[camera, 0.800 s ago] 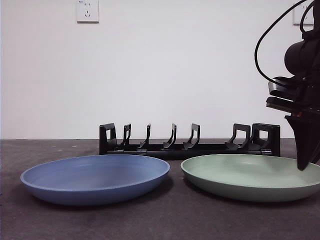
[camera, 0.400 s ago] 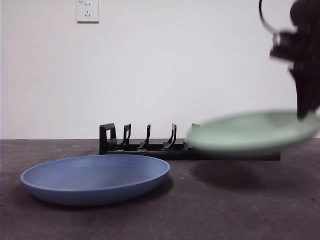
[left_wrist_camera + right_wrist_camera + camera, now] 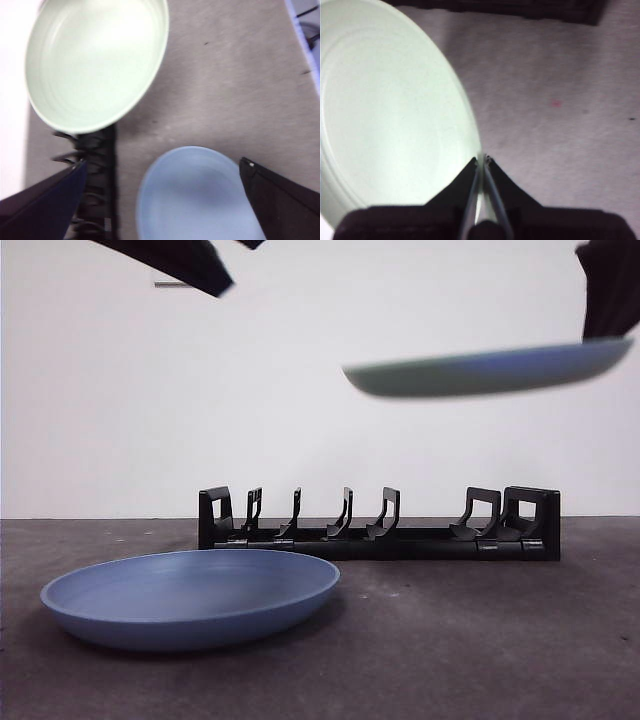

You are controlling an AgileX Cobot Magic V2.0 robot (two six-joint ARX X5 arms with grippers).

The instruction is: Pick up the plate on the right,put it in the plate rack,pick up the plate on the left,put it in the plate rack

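Observation:
The green plate (image 3: 480,371) hangs high in the air at the right, nearly level, above the plate rack (image 3: 378,525). My right gripper (image 3: 483,161) is shut on the green plate's (image 3: 390,115) rim; in the front view it shows as a dark shape at the top right corner (image 3: 610,290). The blue plate (image 3: 190,595) lies on the table at the left, in front of the rack. My left gripper (image 3: 165,172) is open, high over the blue plate (image 3: 200,195), with the green plate (image 3: 95,60) and rack (image 3: 95,190) also in its view.
The dark table (image 3: 450,660) runs from the front edge back to a white wall. The left arm shows as a black tip (image 3: 175,260) at the top left of the front view.
The green plate has been lifted off the table, from beside the blue plate to well above the rack. A black arm tip has come into view at the top left.

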